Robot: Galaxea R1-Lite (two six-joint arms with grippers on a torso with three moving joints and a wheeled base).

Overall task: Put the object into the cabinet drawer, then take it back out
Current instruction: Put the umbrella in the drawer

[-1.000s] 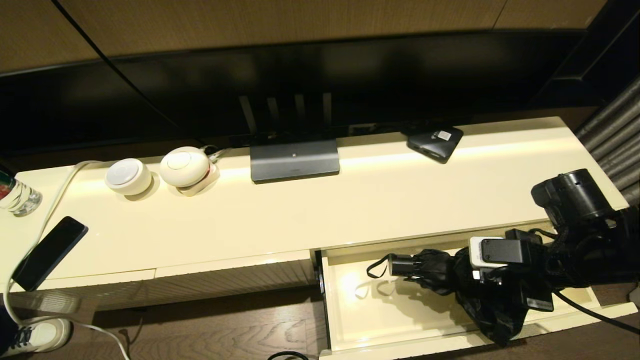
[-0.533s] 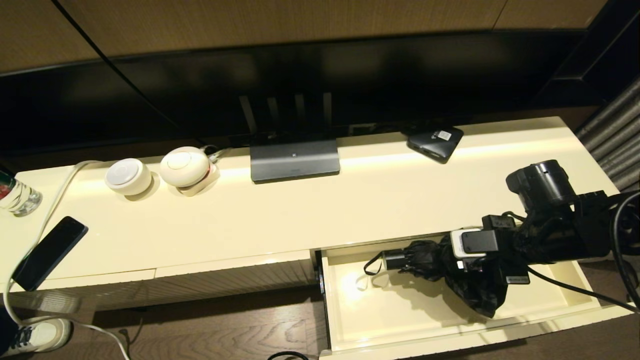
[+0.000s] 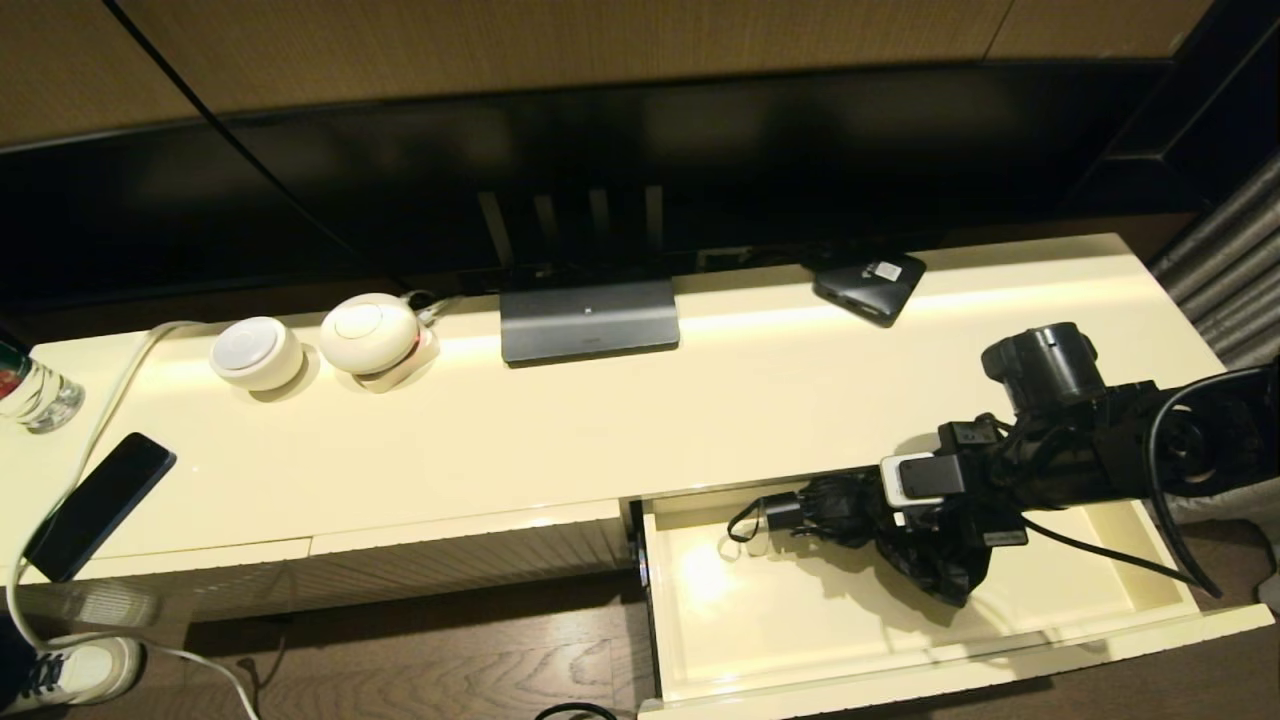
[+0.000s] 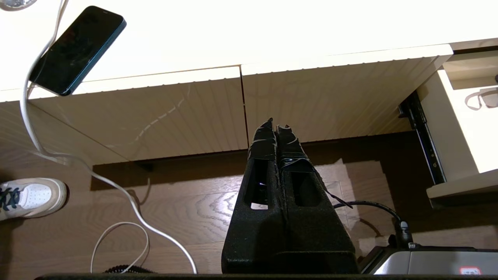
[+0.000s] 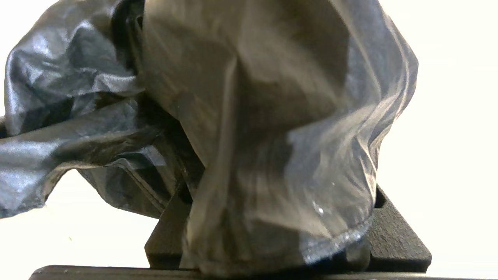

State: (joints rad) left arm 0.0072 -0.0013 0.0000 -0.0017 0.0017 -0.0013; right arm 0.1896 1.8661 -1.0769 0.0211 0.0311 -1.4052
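Observation:
The cabinet drawer (image 3: 900, 682) stands pulled out at the right of the cream cabinet, its pale inside lit. The object, a black compact umbrella (image 3: 845, 512), lies across the drawer's back half. Its short handle (image 3: 782, 513) and wrist loop point left, and its loose fabric hangs down inside the drawer. My right gripper (image 3: 915, 520) reaches in from the right and is shut on the umbrella's middle. In the right wrist view glossy fabric (image 5: 253, 116) drapes over the black fingers (image 5: 400, 237). My left gripper (image 4: 275, 126) is parked low over the floor, shut and holding nothing.
On the cabinet top are a flat black box with a white label (image 3: 868, 283), a grey router, two white round devices (image 3: 256, 352), a phone (image 3: 98, 505) on a white cable and a bottle (image 3: 35, 392). A shoe (image 3: 70, 672) shows at the floor's left.
My right arm has carried the umbrella left and toward the back of the drawer, and lower. The fabric that hung over the drawer's front edge now lies inside it.

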